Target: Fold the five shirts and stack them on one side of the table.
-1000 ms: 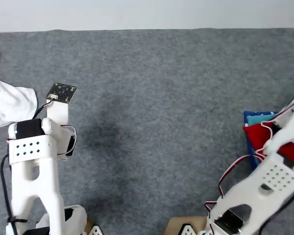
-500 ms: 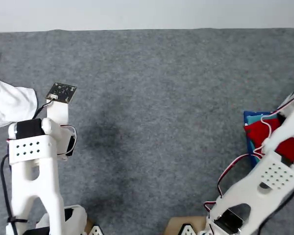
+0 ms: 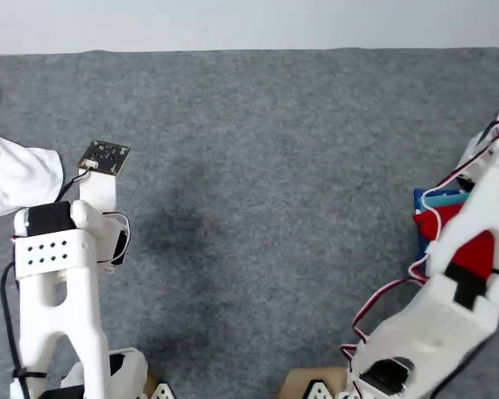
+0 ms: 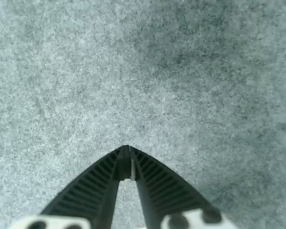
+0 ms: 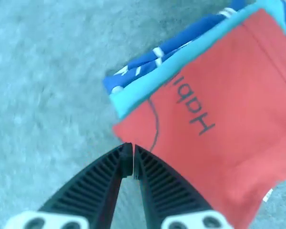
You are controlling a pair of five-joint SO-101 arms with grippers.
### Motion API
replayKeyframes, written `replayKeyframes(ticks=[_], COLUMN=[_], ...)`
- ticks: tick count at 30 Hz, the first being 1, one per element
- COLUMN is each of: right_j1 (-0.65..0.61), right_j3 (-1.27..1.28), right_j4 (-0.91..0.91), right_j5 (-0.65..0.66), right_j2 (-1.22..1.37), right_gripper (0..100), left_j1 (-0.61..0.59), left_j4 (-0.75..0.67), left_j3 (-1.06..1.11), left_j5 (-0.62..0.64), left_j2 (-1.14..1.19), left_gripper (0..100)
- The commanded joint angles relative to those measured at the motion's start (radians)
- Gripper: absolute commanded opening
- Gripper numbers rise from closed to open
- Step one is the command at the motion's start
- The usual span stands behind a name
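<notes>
Both left gripper (image 4: 129,162) and right gripper (image 5: 132,160) are pinched closed, empty; letters are seen wrist-close on the folded red cloth shirt (image 5: 219,119), over grey felt table (image 5: 38,71).

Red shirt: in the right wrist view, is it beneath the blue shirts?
No, the red shirt lies on top, the light blue shirt and dark blue shirt edging out below.

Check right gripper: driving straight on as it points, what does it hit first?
Probably the corner of the red folded shirt topping the stack. The right gripper lines up with its edge, so it might land on the grey felt instead.
</notes>
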Motion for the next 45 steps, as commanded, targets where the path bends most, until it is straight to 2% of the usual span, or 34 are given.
replayKeyframes(ticks=[1,7,11,14,18,22,28,36,40,45], right_j1=[-0.018,-0.015,-0.016,-0.015,-0.013,-0.013,-0.019,-0.058,-0.077,-0.216], right_j3=[0.123,0.437,0.647,0.747,0.816,0.872,0.968,1.27,1.301,1.438], right_j4=[0.041,0.039,0.035,0.035,0.035,0.035,0.03,-0.107,-0.217,-0.361], right_j5=[0.052,0.054,0.054,0.054,0.052,0.051,0.051,0.054,0.049,0.052], right_j2=[-0.177,-0.351,-0.429,-0.479,-0.549,-0.616,-0.648,-0.656,-0.699,-0.777], right_gripper=[0.9,0.9,0.9,0.9,0.9,0.9,0.9,0.9,0.9,0.9], left_j1=[0.005,0.0,-0.006,-0.072,-0.219,-0.311,-0.373,-0.382,-0.381,-0.382], left_j4=[0.014,0.017,0.051,0.04,-0.02,-0.044,-0.072,-0.161,-0.181,-0.186], left_j3=[-0.051,-0.127,-0.252,-0.355,-0.453,-0.53,-0.648,-0.786,-0.875,-0.984], left_j5=[-0.003,-0.002,0.0,0.003,0.029,-0.043,-0.161,-0.186,-0.186,-0.189], left_j2=[-0.029,-0.029,-0.029,-0.017,0.057,0.218,0.456,0.68,0.781,0.922], left_gripper=[0,0,0,0,0,0,1,14,17,18])
